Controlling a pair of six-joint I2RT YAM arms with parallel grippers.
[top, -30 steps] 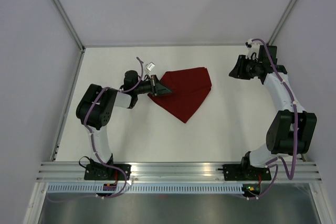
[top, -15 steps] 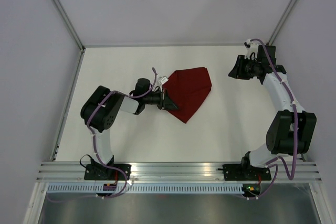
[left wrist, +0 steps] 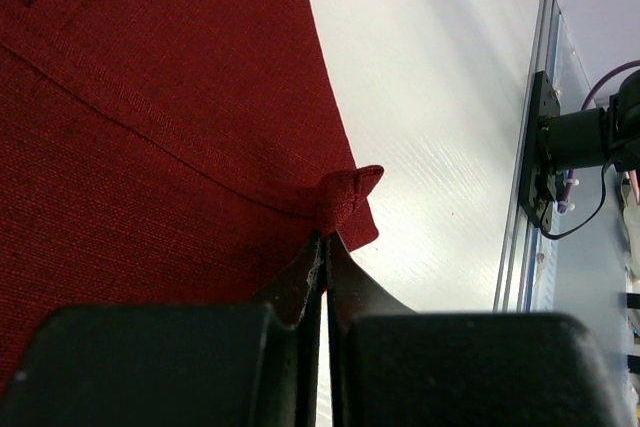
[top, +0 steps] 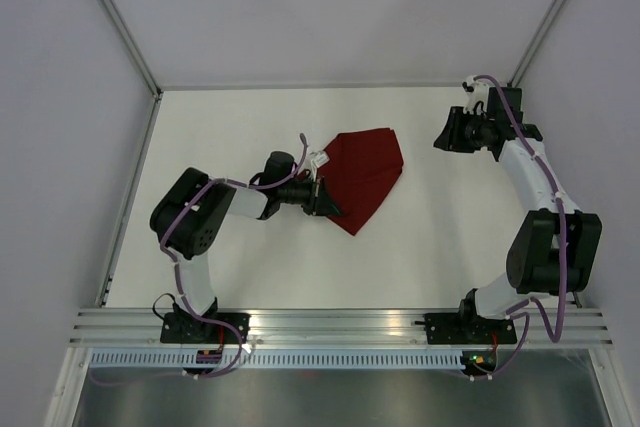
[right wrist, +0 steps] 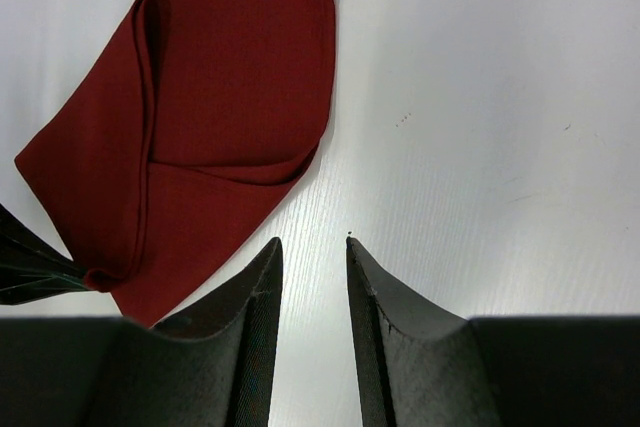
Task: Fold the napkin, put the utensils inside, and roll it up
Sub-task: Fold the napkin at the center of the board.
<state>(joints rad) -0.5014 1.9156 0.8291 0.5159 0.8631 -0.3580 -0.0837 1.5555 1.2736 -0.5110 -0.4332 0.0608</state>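
The dark red napkin lies partly folded in the middle of the white table, pointed toward the near side. My left gripper is shut on a pinched corner of the napkin at its left edge. The napkin also shows in the right wrist view, with layered folds. My right gripper is open and empty, held above bare table to the right of the napkin; it sits at the far right in the top view. No utensils are in view.
Grey walls with metal corner posts close in the table on three sides. An aluminium rail runs along the near edge, also seen in the left wrist view.
My left gripper has moved right and toward the near side, dragging the napkin's left corner inward, so the cloth is narrower. The right arm has stayed put.
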